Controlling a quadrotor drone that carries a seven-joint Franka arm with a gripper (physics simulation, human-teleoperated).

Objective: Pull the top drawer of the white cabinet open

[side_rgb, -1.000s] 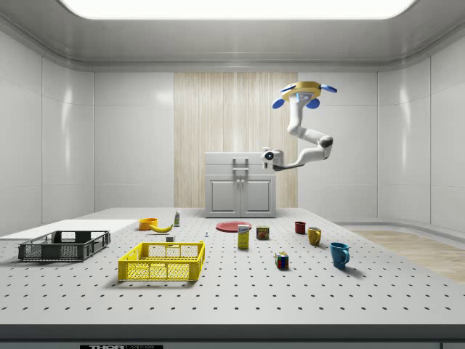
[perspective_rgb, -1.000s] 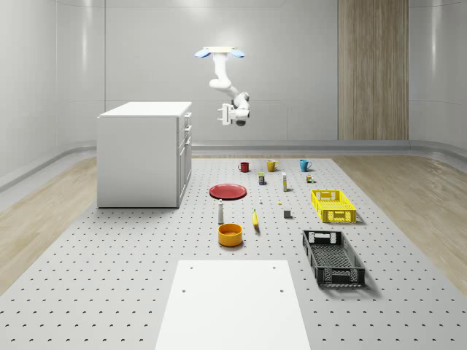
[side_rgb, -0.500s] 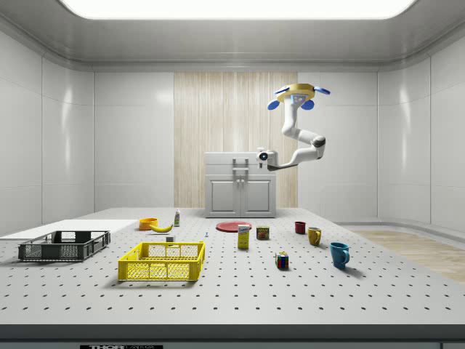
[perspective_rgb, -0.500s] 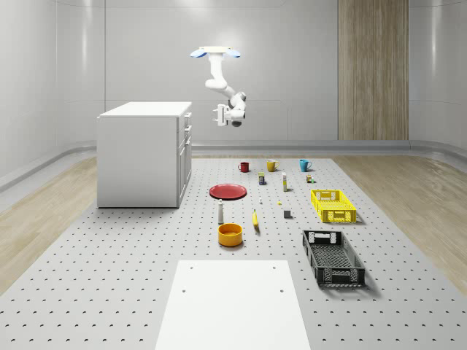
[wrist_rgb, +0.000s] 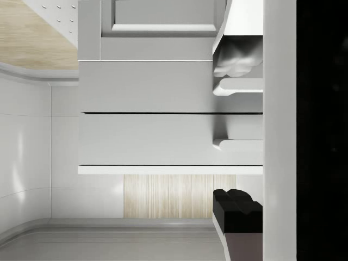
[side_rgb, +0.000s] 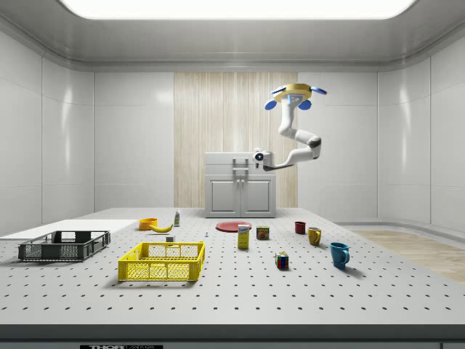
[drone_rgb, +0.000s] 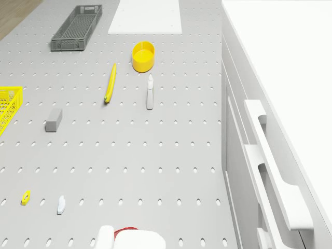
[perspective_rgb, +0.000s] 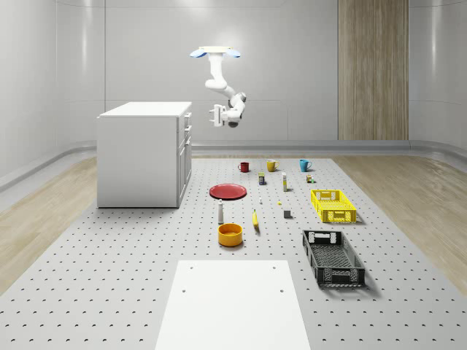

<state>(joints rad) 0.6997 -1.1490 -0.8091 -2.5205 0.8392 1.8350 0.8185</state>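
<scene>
the drone [perspective_rgb: 216,52] hovers beside the white cabinet [perspective_rgb: 139,154], arm bent down and toward it, gripper [perspective_rgb: 217,117] level with the top drawer [perspective_rgb: 188,119], apart from it; finger spread cannot be told. three mugs [perspective_rgb: 271,165], two crates [perspective_rgb: 333,205].

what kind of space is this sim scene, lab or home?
Likely a simulated robotics lab, not a home: a perforated test floor laid with small props, a lone white cabinet, bare panelled walls, and a drone hovering beside the cabinet.
</scene>
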